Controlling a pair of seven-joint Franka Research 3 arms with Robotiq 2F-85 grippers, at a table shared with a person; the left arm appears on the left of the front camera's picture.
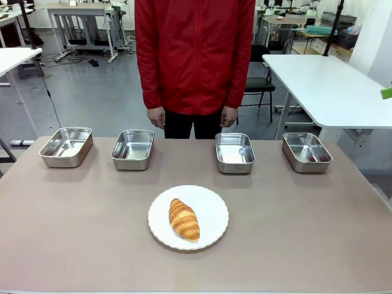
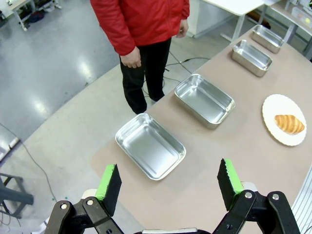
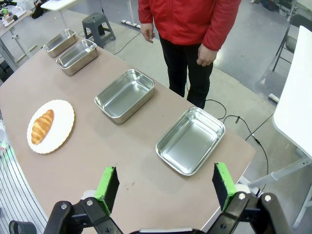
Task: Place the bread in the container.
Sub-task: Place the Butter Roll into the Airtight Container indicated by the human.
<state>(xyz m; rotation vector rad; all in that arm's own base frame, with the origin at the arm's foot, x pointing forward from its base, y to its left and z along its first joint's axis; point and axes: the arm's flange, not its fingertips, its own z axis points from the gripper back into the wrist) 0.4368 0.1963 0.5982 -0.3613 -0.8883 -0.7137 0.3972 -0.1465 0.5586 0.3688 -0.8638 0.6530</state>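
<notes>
**Both tools apart above the counter ends; croissant on its plate**

Green-padded fingers of the left tool (image 2: 169, 178) stand wide apart with nothing between them, high over the left end of the counter (image 1: 294, 233). In the left wrist view, the leftmost container (image 2: 151, 146) lies just beyond them. The right tool (image 3: 165, 185) hangs over the opposite end in the same way, fingers spread and gripping nothing. In the right wrist view, the rightmost container (image 3: 191, 141) lies ahead of it.

On the near middle of the counter sits a round white plate (image 1: 211, 208). The croissant (image 1: 184, 219) lies on it, slightly left of the plate's centre, with one tapered end pointing to the far side.

Farther back, four steel containers stand in a row, well apart from the plate. Two are left of the middle, with the second container (image 1: 133, 149) on the inner side. Two are right of the middle, with the third container (image 1: 234, 152) on the inner side.

Beyond the far edge a person in a red jacket (image 1: 195, 55) stands, both hands hanging at the sides.
</notes>
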